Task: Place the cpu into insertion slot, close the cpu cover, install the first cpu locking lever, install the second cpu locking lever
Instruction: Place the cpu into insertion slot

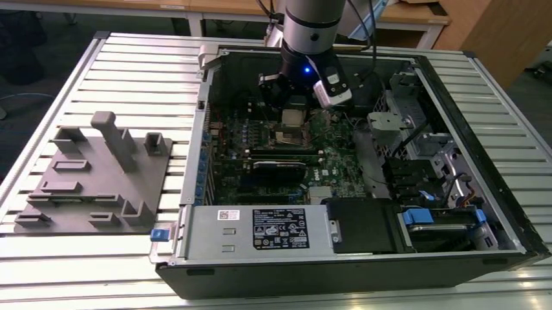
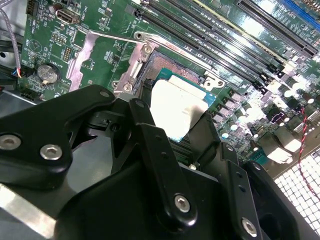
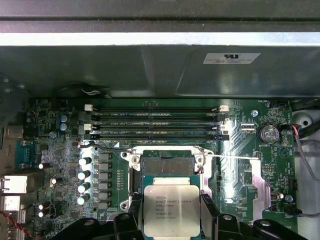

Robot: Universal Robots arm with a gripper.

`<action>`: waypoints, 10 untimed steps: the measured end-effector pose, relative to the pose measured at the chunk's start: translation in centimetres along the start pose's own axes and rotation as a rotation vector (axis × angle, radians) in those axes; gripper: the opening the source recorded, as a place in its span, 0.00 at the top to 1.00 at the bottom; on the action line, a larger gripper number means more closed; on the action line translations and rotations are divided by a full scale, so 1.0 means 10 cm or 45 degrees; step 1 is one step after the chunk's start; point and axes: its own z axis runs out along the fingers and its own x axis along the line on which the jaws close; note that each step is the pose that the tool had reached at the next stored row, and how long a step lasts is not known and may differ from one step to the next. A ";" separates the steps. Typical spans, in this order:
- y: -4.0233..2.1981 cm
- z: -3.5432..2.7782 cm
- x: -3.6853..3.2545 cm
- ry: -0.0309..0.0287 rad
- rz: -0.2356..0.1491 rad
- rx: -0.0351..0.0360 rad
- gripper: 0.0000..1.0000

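Pinching the cpu by two opposite edges, the black fingers hold it just above the insertion slot, whose dark centre lies bare. The print on its silvery top is too small to read. One cpu cover lies swung open beside the slot, toward the coin battery. Four long black slots cross the green board beyond. One white label marks the case wall. The open computer case rests on a slatted metal surface; one grey fixture block lies at the exterior view's left, with wooden desks beyond.
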 end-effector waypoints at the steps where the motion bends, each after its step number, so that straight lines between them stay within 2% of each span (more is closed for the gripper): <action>1: 0.000 0.005 0.000 0.0000 0.000 0.0001 0.46; 10: -0.007 0.078 0.008 -0.0004 -0.001 0.0006 0.46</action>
